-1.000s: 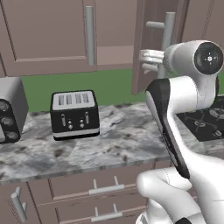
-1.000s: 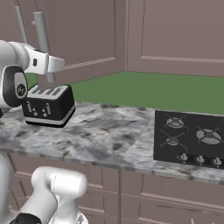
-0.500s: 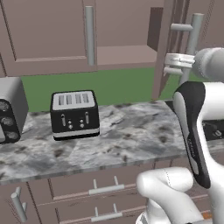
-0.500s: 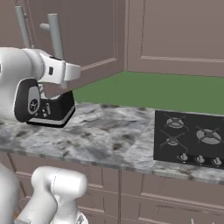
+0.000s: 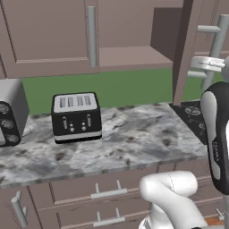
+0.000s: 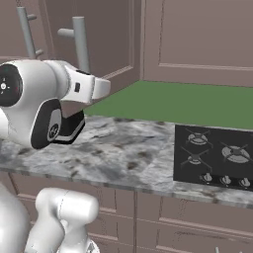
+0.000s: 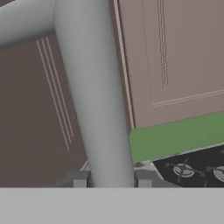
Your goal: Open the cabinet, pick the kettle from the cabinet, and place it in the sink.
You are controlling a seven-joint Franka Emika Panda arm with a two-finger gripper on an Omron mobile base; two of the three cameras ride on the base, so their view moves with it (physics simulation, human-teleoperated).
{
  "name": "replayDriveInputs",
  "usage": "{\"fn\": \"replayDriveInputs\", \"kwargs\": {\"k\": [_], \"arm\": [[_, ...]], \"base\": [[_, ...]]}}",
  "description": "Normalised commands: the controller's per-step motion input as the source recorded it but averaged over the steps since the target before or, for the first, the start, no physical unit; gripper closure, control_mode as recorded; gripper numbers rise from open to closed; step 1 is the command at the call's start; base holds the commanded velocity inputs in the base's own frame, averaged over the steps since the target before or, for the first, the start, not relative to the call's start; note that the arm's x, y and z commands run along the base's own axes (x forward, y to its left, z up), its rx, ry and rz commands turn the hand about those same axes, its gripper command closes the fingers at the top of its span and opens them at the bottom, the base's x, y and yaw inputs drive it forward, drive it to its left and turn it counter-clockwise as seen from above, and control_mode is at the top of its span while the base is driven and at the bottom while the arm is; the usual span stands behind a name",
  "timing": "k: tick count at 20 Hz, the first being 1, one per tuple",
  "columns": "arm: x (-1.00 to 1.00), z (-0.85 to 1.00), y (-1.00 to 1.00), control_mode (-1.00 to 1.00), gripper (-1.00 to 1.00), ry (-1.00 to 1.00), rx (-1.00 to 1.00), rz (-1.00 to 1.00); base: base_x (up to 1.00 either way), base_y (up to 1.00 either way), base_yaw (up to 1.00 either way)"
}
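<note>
The cabinet (image 5: 134, 36) hangs on the wall above the table (image 5: 134, 138). Its right door (image 5: 188, 49) is swung out toward the robot, nearly edge-on, and the left door (image 5: 49, 36) is closed. The opened half shows a bare shelf floor and shadowed back wall; no kettle is visible there, and the sink is outside these views. The gripper (image 7: 111, 180) is clenched around the open door's vertical grey bar handle (image 7: 94, 96), one finger on each side of it, seen close up in the hand view.

The step in hand appears to be swinging the door fully open. Doing it well likely means following the door's arc around its hinge, not pulling straight, so the bar does not slip from the fingers.

Count: two cabinet doors, two vertical handles, one black four-slot toaster (image 5: 76, 117) near the table's back edge, one grey appliance (image 5: 10, 112) at the left edge, one black cooktop (image 6: 215, 157) toward the right end.
</note>
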Motion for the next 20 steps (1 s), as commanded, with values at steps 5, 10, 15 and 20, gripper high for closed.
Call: {"fn": "replayDriveInputs", "kwargs": {"k": [5,10,15,20], "arm": [[-0.13,-0.16,0.0,-1.0,-1.0,0.01,0.0,-0.12],[-0.25,-0.01,-0.21,-1.0,-1.0,0.06,0.0,-0.13],[-0.37,0.0,-0.24,-1.0,-1.0,0.08,0.0,-0.14],[-0.37,0.0,0.04,-1.0,-1.0,0.01,0.0,-0.05]], "base": [[0.0,0.0,0.0],[0.0,0.0,0.0],[0.0,0.0,0.0],[0.0,0.0,0.0]]}}
